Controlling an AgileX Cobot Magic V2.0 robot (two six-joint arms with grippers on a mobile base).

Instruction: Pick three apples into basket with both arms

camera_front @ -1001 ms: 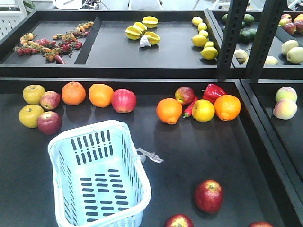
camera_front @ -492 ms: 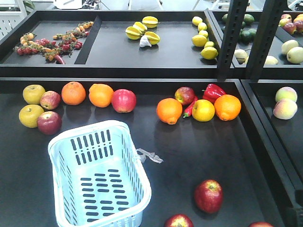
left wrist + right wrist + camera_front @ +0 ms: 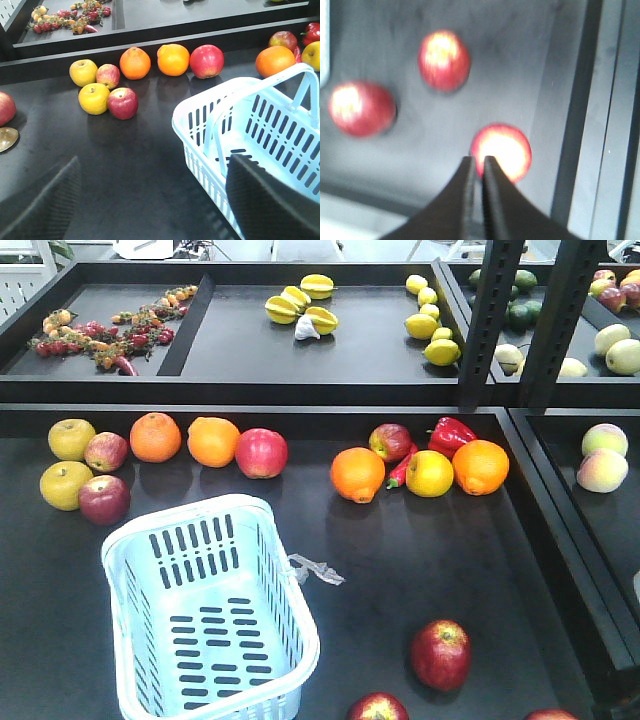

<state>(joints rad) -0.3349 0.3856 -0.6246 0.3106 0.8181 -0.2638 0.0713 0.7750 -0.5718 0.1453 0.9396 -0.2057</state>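
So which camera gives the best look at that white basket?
The front-facing view: the basket shows almost whole from above, empty. The left wrist view shows one end and its hoop handle, partly behind the left gripper. The right wrist view catches at most a pale sliver at its left edge.

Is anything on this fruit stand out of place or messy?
A crumpled clear plastic scrap trails from the white basket, which sits skewed on the shelf. A red pepper lies among the oranges and apples.

Red apples [image 3: 441,654] with yellowish blush; white basket [image 3: 180,519], dark slots.
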